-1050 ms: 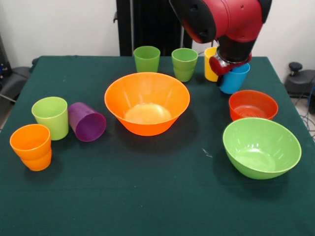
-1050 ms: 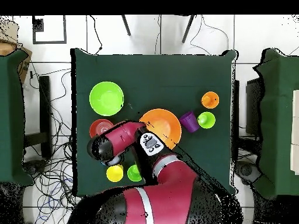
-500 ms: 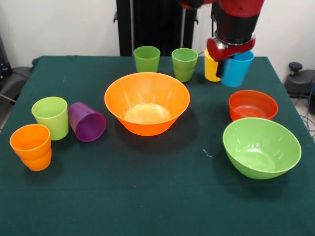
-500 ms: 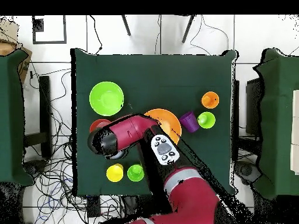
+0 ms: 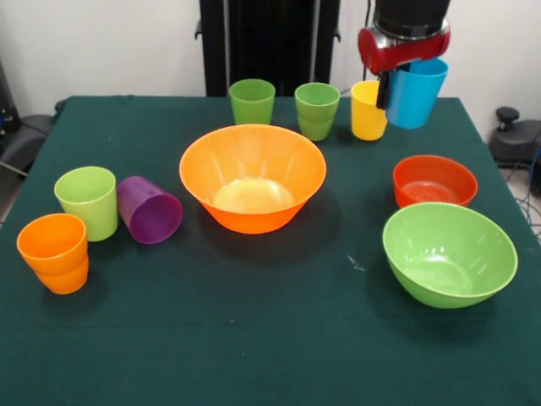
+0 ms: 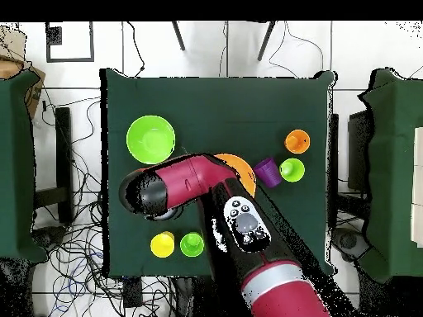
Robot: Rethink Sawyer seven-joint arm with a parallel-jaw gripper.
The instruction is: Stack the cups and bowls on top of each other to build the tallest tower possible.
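My gripper [image 5: 401, 85] is shut on the rim of a blue cup [image 5: 417, 95] and holds it upright in the air, just right of the yellow cup [image 5: 368, 111] and above the table behind the red-orange bowl [image 5: 434, 179]. The large orange bowl [image 5: 252, 176] sits mid-table and the lime bowl [image 5: 449, 252] at front right. Two green cups [image 5: 252, 101] [image 5: 317, 110] stand at the back. At the left are a lime cup [image 5: 87, 201], a purple cup [image 5: 150, 209] lying on its side, and an orange cup [image 5: 54, 252]. In the overhead view the arm [image 6: 178, 186] hides the gripper and the blue cup.
From above, the lime bowl [image 6: 150, 139], part of the orange bowl [image 6: 241, 167], the yellow cup [image 6: 162, 244] and a green cup [image 6: 192, 243] show around the arm. The table [image 5: 254, 338] has a dark green cloth.
The gripper has risen with the blue cup, lifting it off the table beside the yellow cup. The arm's elbow has swung away over the table.
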